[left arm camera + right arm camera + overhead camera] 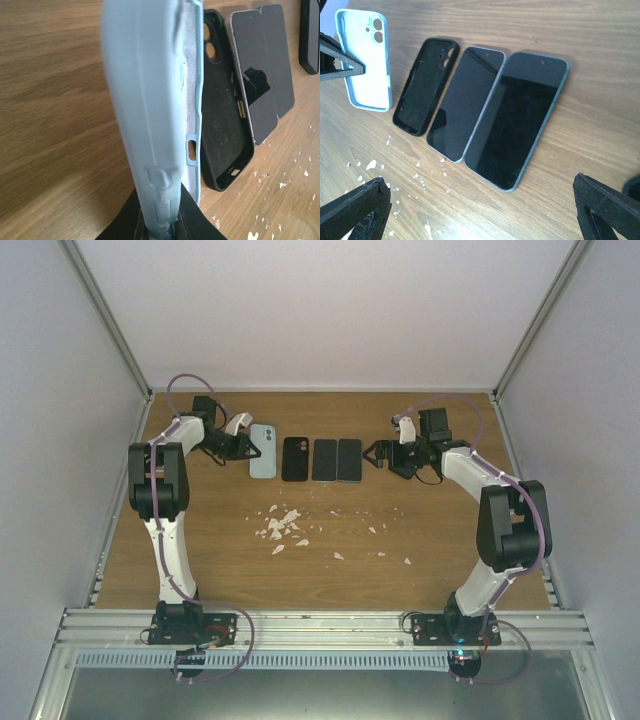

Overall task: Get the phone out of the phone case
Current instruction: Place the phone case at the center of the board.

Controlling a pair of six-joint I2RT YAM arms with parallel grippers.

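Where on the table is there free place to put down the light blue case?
Bare wood: behind the row up to the back wall, and near right, between the white crumbs and the right arm. Crowded: the middle, where black case and phones lie side by side between left gripper and right gripper.

Small white flakes (281, 528) lie scattered across the middle of the brown wooden table (430, 540).

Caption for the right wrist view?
Open right gripper faces two phones, empty black case and gripped blue case.
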